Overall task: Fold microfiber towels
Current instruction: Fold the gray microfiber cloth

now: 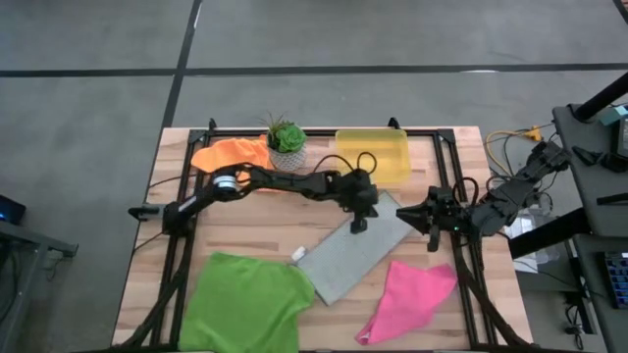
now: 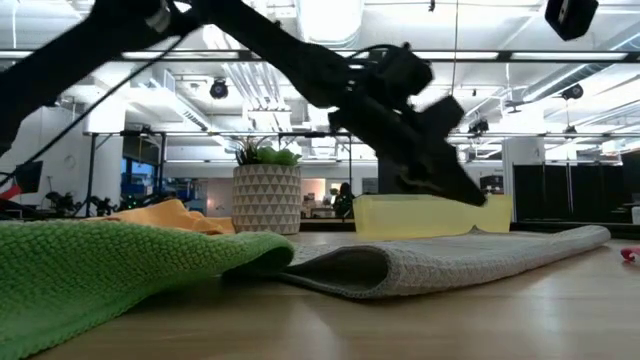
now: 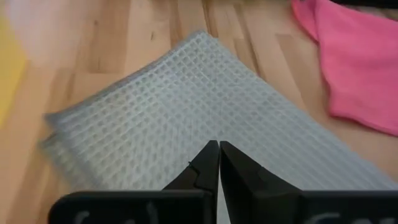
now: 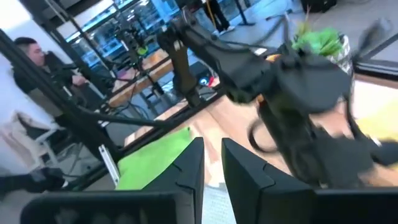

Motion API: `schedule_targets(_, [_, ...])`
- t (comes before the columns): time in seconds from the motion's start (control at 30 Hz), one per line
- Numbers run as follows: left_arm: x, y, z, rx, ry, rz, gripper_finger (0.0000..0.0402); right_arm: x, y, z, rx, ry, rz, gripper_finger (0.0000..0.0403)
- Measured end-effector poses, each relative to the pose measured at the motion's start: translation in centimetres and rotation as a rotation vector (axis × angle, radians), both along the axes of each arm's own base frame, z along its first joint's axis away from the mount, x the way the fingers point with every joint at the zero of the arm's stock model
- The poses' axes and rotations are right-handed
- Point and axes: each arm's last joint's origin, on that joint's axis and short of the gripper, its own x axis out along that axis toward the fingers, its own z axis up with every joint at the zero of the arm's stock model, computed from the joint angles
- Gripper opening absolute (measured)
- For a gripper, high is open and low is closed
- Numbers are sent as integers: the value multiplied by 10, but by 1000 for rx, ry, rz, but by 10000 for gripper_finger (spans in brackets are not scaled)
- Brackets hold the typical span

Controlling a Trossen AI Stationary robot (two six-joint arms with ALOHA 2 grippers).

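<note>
At the near left of the wooden table (image 1: 255,230) lies the big bright green fuzzy towel (image 1: 244,300), a bit crumpled. At the near right lies the hot pink soft towel (image 1: 412,295), bunched to a point at its near end. Between them, in the middle, is the light grey waffle cloth (image 1: 353,251), folded into a long strip that runs slanted from near left to far right. Its near left end just touches the green towel's edge. The left gripper (image 1: 359,222) hangs over the far part of the grey strip, and its two dark fingers (image 3: 205,165) are clenched tight together with nothing between them. To the right, at the table's right edge, waits the right gripper (image 1: 405,215), pointing left at the grey strip's far end. Its fingers (image 4: 239,165) stand a little apart and hold nothing. Farther back, on the left, the orange soft towel (image 1: 232,154) lies in a heap. Just right of it is a small green plant in a white patterned pot (image 1: 287,147). Right of the plant sits the see-through yellow plastic bin (image 1: 373,157).
</note>
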Motion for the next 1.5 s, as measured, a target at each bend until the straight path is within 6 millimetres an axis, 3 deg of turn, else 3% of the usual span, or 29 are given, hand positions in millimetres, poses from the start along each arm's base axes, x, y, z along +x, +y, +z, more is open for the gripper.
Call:
schedule_targets(0.17, [13, 6, -5, 88, 58, 131, 0, 6, 4, 13, -62, 19, -15, 52])
schedule_targets(0.37, [2, 6, -14, 175, 238, 223, 0, 6, 4, 20, -169, 117, -26, 52])
schedule_targets(0.77, [-15, -20, -14, 230, 436, 279, 0, 1, -2, 18, -235, 186, -46, 52])
schedule_targets(0.93, [-23, -35, -11, 353, 505, 383, 0, 1, -2, 16, -245, 193, -44, 52])
schedule_targets(1.13, [-37, -47, -12, 393, 636, 378, 0, 0, -3, 13, -264, 217, -42, 52])
schedule_targets(1.5, [-65, -64, -17, 399, 856, 592, 0, 1, -2, 11, -269, 222, -52, 52])
